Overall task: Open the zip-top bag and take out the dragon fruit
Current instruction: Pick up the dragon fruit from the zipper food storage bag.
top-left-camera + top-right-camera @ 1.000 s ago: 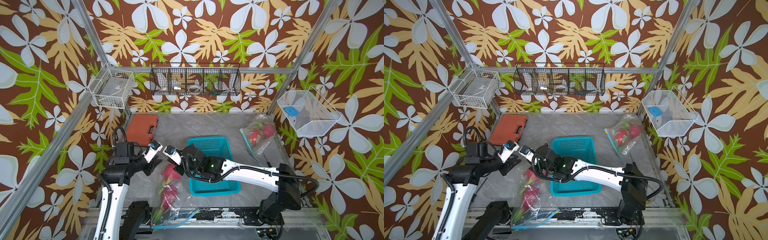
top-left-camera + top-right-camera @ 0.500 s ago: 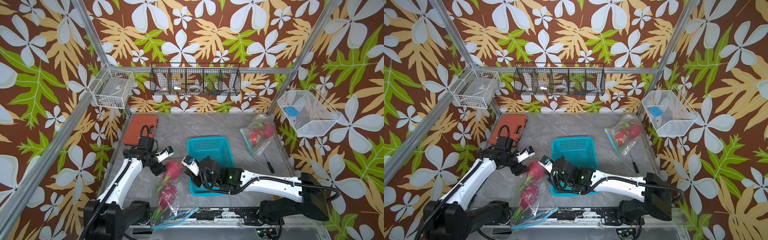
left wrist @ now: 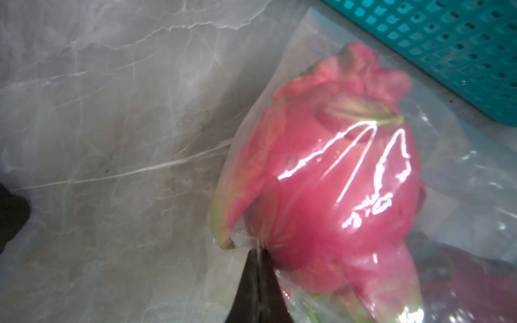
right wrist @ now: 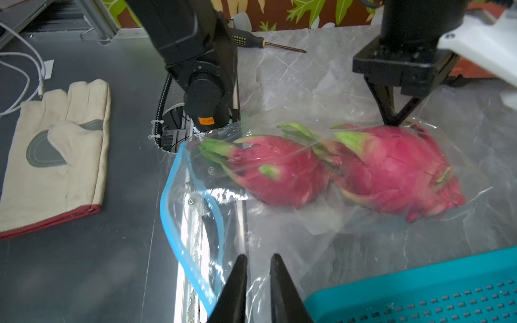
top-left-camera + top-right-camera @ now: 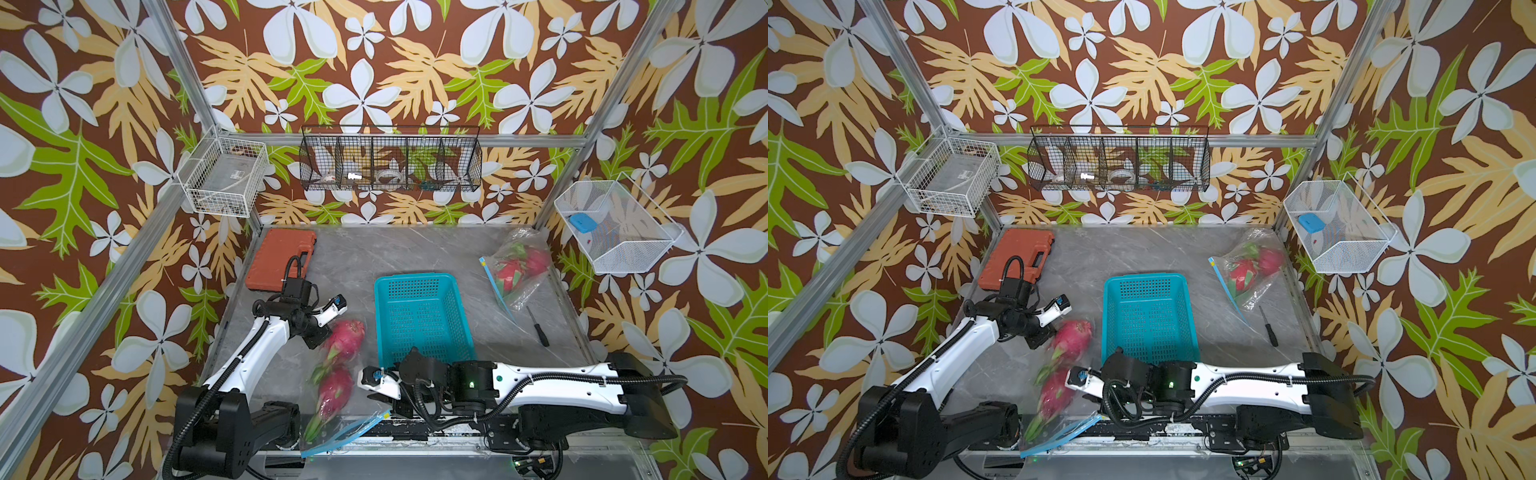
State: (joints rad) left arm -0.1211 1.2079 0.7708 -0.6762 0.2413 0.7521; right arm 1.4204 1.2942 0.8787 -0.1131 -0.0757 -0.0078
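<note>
A clear zip-top bag [image 5: 332, 415] with a blue zip lies near the table's front edge, its mouth gaping over the edge [image 4: 179, 223]. Two dragon fruit lie inside it, one [image 5: 347, 334] at the closed end and one [image 5: 334, 386] nearer the mouth. My left gripper [image 3: 258, 250] is shut on a pinch of bag film beside the far fruit [image 3: 335, 181]; in the right wrist view it [image 4: 391, 121] stands upright over that fruit. My right gripper [image 4: 258, 256] hovers low by the bag's side near the mouth, jaws a narrow gap apart with film lying beyond them.
A teal basket [image 5: 415, 277] stands right of the bag, close to my right arm. A second bag of dragon fruit [image 5: 517, 270] lies at the back right, a screwdriver [image 5: 540, 332] beside it. An orange case [image 5: 280, 264] sits back left. A work glove [image 4: 56, 156] lies off the table.
My left gripper closed on the bag film by the far fruit. My right arm drew back from the far fruit toward the bag's mouth at the front edge.
</note>
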